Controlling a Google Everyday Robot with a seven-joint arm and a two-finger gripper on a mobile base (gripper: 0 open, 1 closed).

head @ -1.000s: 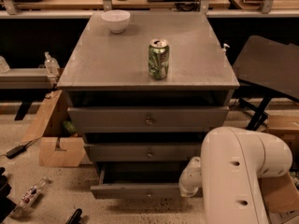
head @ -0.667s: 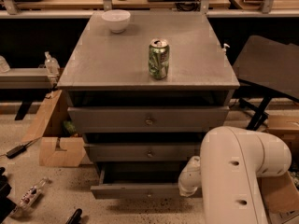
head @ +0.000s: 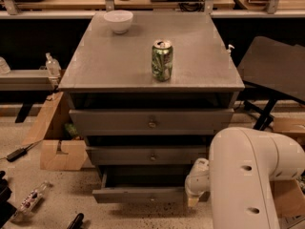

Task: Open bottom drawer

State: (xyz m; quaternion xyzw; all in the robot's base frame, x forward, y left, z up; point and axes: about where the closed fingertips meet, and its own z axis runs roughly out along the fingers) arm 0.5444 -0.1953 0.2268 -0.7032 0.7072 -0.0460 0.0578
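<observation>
The grey cabinet has three drawers. The bottom drawer is pulled partly out, its flat grey front standing forward of the middle drawer, with a dark gap above it. The top drawer also sits slightly forward under the cabinet top. My white arm fills the lower right. The gripper is at the right end of the bottom drawer's front, mostly hidden behind the wrist.
A green can and a white bowl stand on the cabinet top. A cardboard box lies left of the cabinet, a plastic bottle on the floor, a dark table to the right.
</observation>
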